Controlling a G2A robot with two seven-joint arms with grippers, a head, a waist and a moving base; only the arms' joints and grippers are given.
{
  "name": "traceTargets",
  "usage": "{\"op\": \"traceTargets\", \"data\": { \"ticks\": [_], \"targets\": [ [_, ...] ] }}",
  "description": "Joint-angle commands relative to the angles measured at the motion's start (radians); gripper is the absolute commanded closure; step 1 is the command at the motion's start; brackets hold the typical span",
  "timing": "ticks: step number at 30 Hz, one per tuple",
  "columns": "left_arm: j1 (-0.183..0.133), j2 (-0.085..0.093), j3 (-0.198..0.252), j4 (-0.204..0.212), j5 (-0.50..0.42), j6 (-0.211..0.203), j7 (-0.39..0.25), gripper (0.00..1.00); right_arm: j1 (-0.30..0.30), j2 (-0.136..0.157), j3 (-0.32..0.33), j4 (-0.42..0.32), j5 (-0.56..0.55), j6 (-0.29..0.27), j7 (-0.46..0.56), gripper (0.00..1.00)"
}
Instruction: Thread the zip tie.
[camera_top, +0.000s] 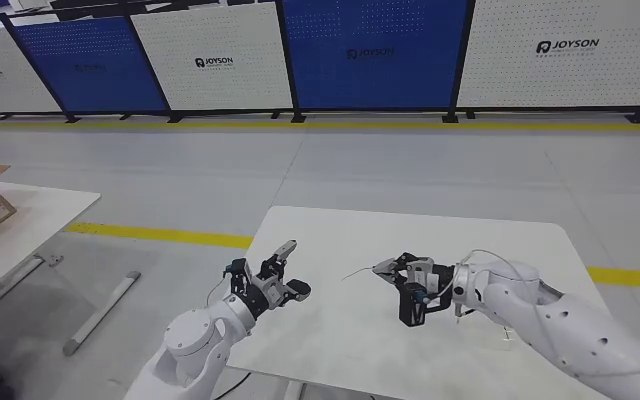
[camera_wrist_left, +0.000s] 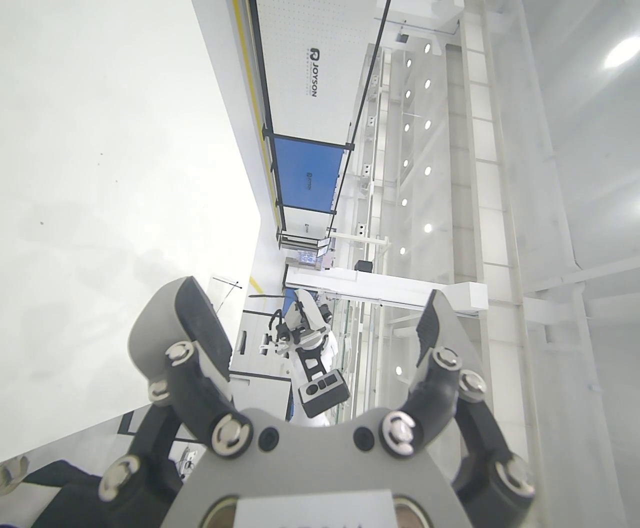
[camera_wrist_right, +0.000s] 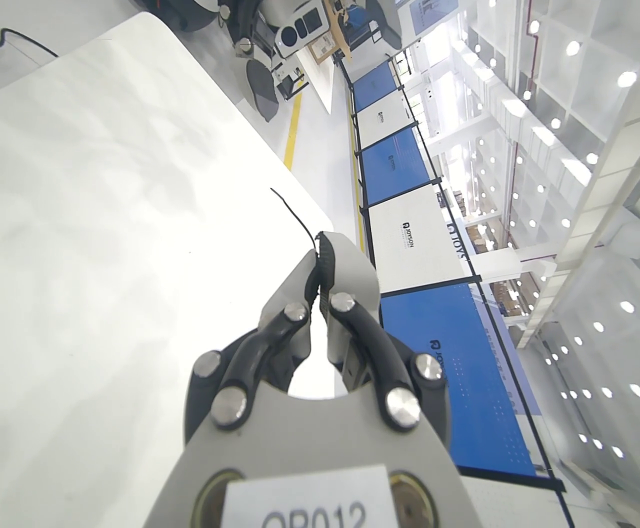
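White table (camera_top: 335, 345), left end effector (camera_wrist_left: 312, 302) spread, right end effector (camera_wrist_right: 321, 252) pinching zip tie (camera_wrist_right: 295, 216), blue-and-white panels (camera_top: 375, 50) behind

Bright ceiling lamps (camera_wrist_right: 573, 48) glare; table (camera_top: 340, 345) shadows faint.
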Motion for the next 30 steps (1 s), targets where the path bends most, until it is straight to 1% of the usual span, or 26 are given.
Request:
{"op": "traceTargets", "data": {
  "ticks": [1, 11, 12, 13, 15, 16, 18, 19, 20, 22, 23, 25, 26, 30],
  "targets": [
    [0.000, 0.000, 0.000, 0.000, 0.000, 0.000, 0.000, 0.00, 0.000, 0.000, 0.000, 0.002, 0.000, -0.001, -0.001, 1.00],
    [-0.001, 0.000, 0.002, 0.000, 0.000, 0.000, -0.002, 0.00, 0.000, 0.000, 0.000, 0.002, 0.000, -0.001, -0.001, 1.00],
    [-0.001, 0.001, 0.007, 0.003, 0.001, 0.000, -0.016, 0.00, 0.000, 0.000, 0.000, 0.002, 0.000, -0.001, -0.001, 1.00],
    [0.005, 0.003, 0.010, 0.004, -0.001, 0.000, -0.044, 0.00, 0.000, 0.000, 0.000, 0.002, 0.000, -0.001, -0.001, 1.00],
    [0.027, 0.009, 0.012, 0.003, -0.047, 0.000, -0.112, 0.00, 0.000, 0.000, 0.000, 0.002, 0.000, -0.001, -0.001, 1.00],
    [0.039, 0.015, 0.004, -0.001, -0.078, 0.000, -0.141, 0.00, 0.000, 0.000, 0.000, 0.002, 0.000, -0.001, -0.001, 1.00],
    [0.058, 0.026, 0.005, -0.012, -0.119, 0.000, -0.169, 0.00, 0.000, 0.000, 0.000, 0.002, 0.000, -0.001, -0.001, 1.00],
    [0.064, 0.032, 0.009, -0.022, -0.136, 0.000, -0.170, 0.00, 0.000, 0.000, 0.000, 0.002, 0.000, -0.001, -0.001, 1.00],
    [0.068, 0.040, 0.016, -0.035, -0.140, 0.000, -0.154, 0.00, 0.000, 0.000, 0.000, 0.002, 0.000, -0.001, -0.001, 1.00],
    [0.064, 0.048, 0.043, -0.055, -0.144, 0.000, -0.090, 0.00, 0.000, 0.000, 0.000, 0.002, 0.000, -0.001, -0.001, 1.00],
    [0.056, 0.053, 0.070, -0.063, -0.150, 0.000, -0.049, 0.00, 0.000, 0.000, 0.000, 0.002, 0.000, -0.001, -0.001, 1.00],
    [0.029, 0.061, 0.114, -0.061, -0.152, 0.000, 0.019, 0.00, 0.000, 0.000, 0.000, 0.002, 0.000, -0.001, -0.001, 1.00],
    [0.015, 0.062, 0.123, -0.060, -0.158, 0.000, 0.052, 0.00, 0.000, 0.000, 0.000, 0.002, 0.000, -0.001, -0.001, 1.00],
    [0.015, 0.062, 0.123, -0.060, -0.158, 0.000, 0.052, 0.00, 0.000, 0.000, 0.000, 0.002, 0.000, -0.001, -0.001, 1.00]
  ]
}}
